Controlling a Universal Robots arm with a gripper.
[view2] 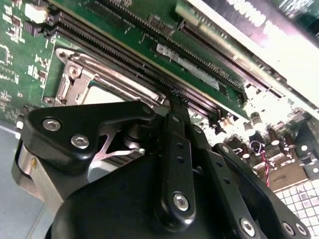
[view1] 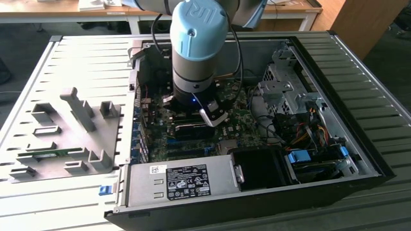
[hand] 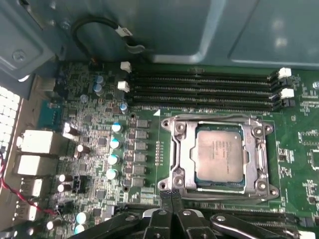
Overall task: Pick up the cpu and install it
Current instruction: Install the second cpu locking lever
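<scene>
The small, flat, silver-grey square cpu (hand: pixel 219 156), at centre right of the first wrist view, lies in the metal-framed socket (hand: pixel 179 154); light, rigid, fragile, best held by opposite edges; the black gripper (hand: pixel 172 199) fingers are closed together, empty.

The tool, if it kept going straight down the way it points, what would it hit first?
Probably the motherboard beside the socket, near the memory slots. The tool points just off the cpu seated there. Depth is unclear.
</scene>
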